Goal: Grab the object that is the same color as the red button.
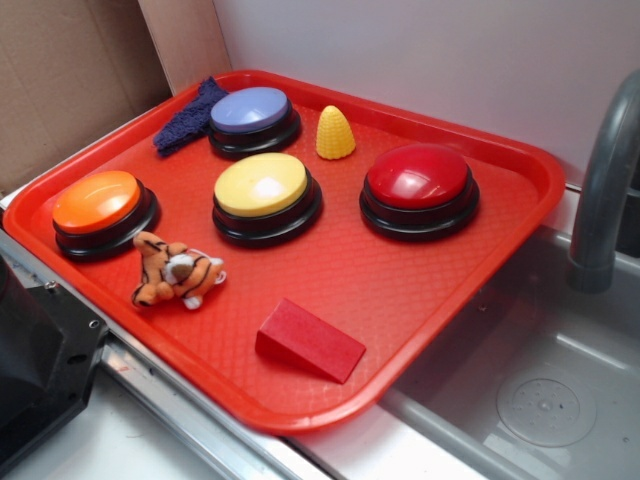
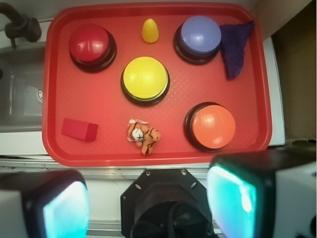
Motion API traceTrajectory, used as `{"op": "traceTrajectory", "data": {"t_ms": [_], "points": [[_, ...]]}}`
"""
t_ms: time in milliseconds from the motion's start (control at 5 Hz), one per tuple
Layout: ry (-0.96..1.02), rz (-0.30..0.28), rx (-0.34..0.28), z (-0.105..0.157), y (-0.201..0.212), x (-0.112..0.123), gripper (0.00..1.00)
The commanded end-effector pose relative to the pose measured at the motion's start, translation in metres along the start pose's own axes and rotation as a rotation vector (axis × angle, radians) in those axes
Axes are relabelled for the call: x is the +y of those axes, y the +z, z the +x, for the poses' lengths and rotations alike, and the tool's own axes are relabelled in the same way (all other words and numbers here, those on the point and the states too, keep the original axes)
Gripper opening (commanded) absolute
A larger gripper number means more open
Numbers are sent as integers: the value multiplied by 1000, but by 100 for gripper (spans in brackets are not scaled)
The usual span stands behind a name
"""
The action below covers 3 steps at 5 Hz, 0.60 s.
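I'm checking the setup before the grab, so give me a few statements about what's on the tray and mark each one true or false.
1. The red wedge block lies on the red tray, apart from every button. True.
2. The end effector is shut on the wedge block. False: it is open, back from the tray and holding nothing.
3. The toy tiger lies between the orange button and the wedge block. True.
4. The yellow corn sits on top of the red button. False: it stands on the tray beside the purple button.
5. The purple cloth covers the yellow button. False: it lies by the purple button.
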<state>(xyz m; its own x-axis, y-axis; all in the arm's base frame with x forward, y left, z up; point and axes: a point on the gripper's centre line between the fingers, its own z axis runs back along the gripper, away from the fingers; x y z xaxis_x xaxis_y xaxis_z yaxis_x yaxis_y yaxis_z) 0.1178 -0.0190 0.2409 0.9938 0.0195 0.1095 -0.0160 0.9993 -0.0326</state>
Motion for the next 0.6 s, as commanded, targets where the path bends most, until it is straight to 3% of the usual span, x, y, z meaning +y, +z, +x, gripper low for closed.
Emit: {"op": "traceTrajectory", "data": {"t_ms": [0,200,400], "points": [[-518,100,14,27,-28,-54,100],[-774,102,95,13,-56,-76,100],[-1029,111,135,5,-83,-83,100]]}}
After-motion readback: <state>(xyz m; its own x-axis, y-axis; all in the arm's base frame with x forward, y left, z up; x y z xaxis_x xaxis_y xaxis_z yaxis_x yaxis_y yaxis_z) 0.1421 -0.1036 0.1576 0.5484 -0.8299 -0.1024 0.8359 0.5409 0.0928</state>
